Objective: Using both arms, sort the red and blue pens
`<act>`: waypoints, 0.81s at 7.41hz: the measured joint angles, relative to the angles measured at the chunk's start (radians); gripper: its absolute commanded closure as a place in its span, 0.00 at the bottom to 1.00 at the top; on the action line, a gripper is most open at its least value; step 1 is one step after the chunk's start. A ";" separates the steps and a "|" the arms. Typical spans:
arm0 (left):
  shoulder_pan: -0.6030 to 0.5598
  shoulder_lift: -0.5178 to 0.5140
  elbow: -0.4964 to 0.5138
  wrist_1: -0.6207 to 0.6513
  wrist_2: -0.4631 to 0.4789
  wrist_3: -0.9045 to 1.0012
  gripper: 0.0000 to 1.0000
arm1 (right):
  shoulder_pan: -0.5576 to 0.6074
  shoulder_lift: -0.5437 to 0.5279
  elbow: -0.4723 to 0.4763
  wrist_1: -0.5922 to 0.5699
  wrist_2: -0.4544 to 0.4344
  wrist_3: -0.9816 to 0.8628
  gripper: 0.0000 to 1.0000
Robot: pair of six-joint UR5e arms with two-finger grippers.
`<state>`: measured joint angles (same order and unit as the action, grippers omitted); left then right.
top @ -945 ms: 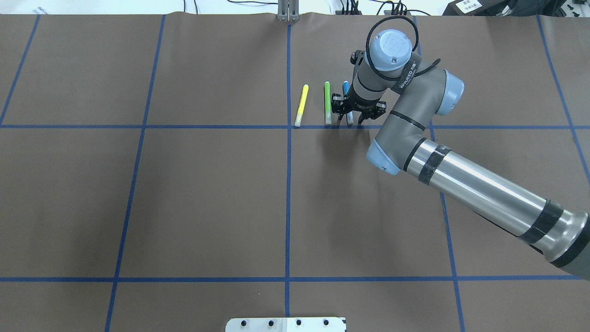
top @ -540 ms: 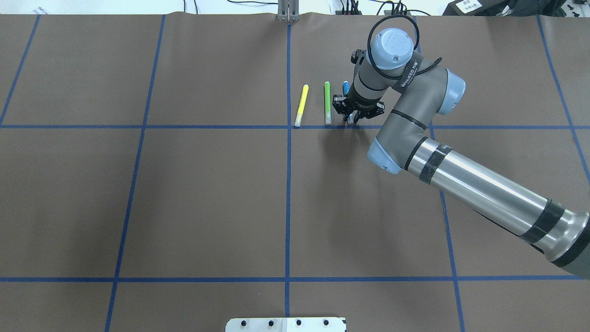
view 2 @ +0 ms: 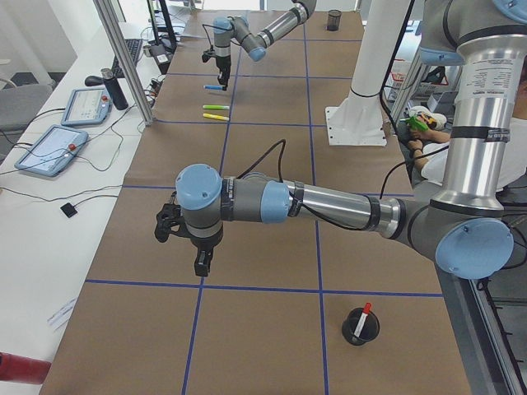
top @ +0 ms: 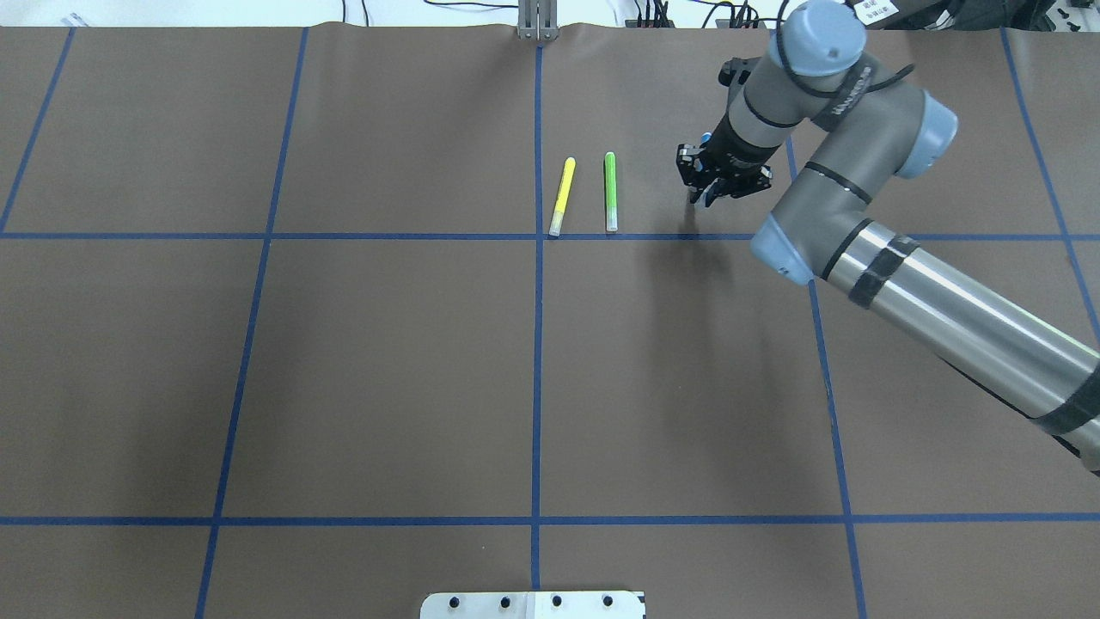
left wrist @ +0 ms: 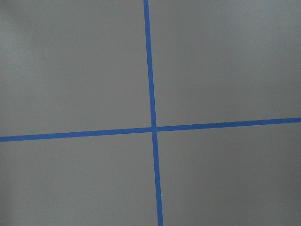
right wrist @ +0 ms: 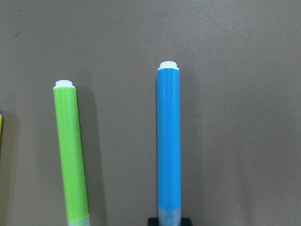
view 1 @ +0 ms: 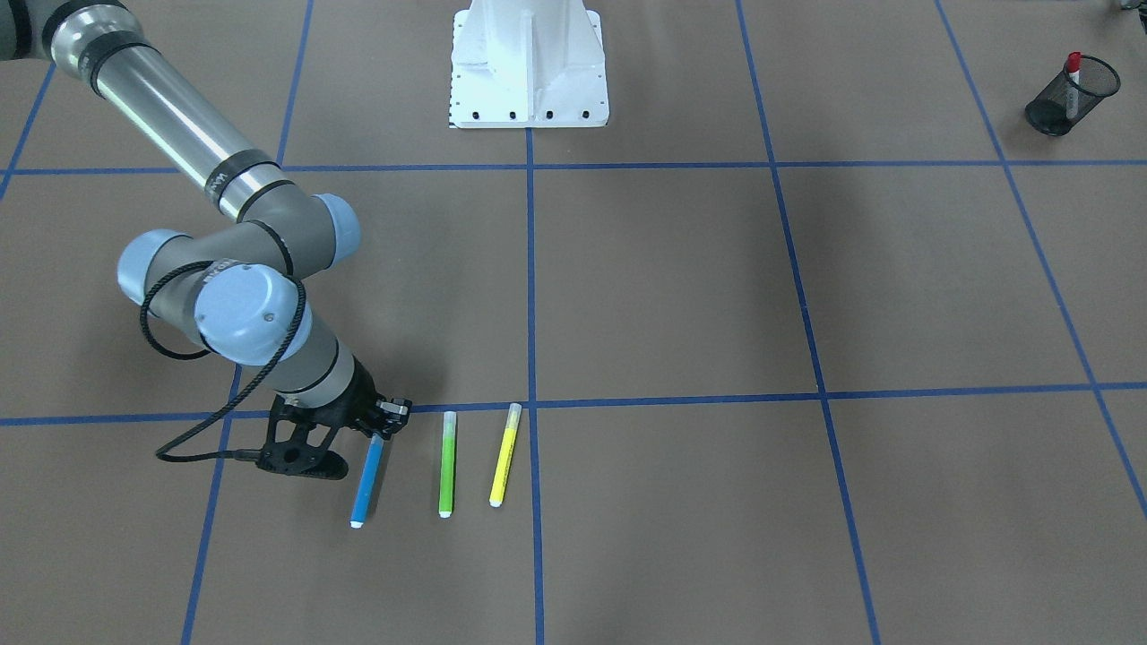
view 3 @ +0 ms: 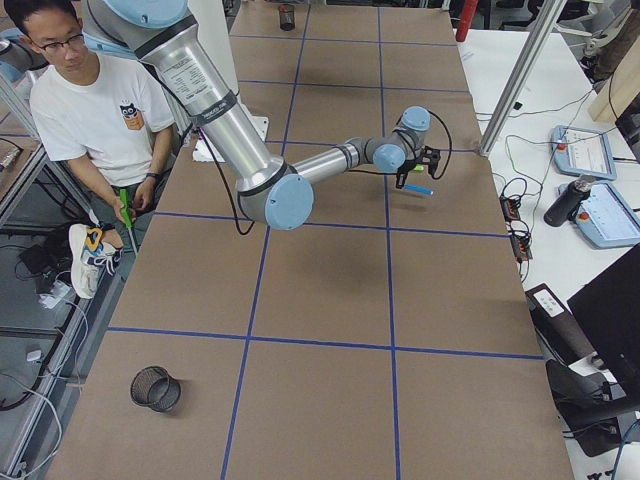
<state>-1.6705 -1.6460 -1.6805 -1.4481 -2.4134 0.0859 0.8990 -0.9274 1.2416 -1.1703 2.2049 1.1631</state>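
The blue pen [right wrist: 169,141] has its frosted cap end between the fingers of my right gripper [top: 720,185], which is shut on it. From overhead only a sliver of the blue pen [top: 705,137] shows behind the wrist, to the right of the green marker [top: 610,191]. In the front-facing view the blue pen [view 1: 366,479] slants out from the right gripper [view 1: 381,430], close to the mat. The red pen [view 1: 1073,72] stands in a black mesh cup [view 1: 1071,97] on my left side. My left gripper [view 2: 202,263] hangs above the mat near that cup; I cannot tell whether it is open or shut.
A yellow marker [top: 561,196] lies parallel to the green one on the brown mat with blue tape lines. A second mesh cup [view 3: 155,388] stands at the table's right end. The white pedestal [view 1: 529,63] is at the robot's edge. A person [view 3: 100,110] sits beside it.
My right gripper closed on the blue pen's cap end and carried it to the right and toward the far edge, away from the green marker.
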 measured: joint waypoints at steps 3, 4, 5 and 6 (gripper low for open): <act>0.000 0.000 0.000 0.000 -0.008 -0.001 0.00 | 0.143 -0.178 0.084 0.002 0.025 -0.174 1.00; 0.000 0.000 0.000 0.001 -0.022 -0.001 0.00 | 0.189 -0.243 0.105 0.003 0.008 -0.256 1.00; 0.000 0.001 0.001 0.002 -0.031 -0.002 0.00 | 0.231 -0.318 0.126 0.003 -0.021 -0.353 1.00; 0.000 0.001 0.001 0.003 -0.036 -0.002 0.00 | 0.278 -0.388 0.137 0.002 -0.037 -0.461 1.00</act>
<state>-1.6705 -1.6446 -1.6793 -1.4452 -2.4490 0.0844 1.1773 -1.3151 1.3784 -1.1680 2.1681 0.7026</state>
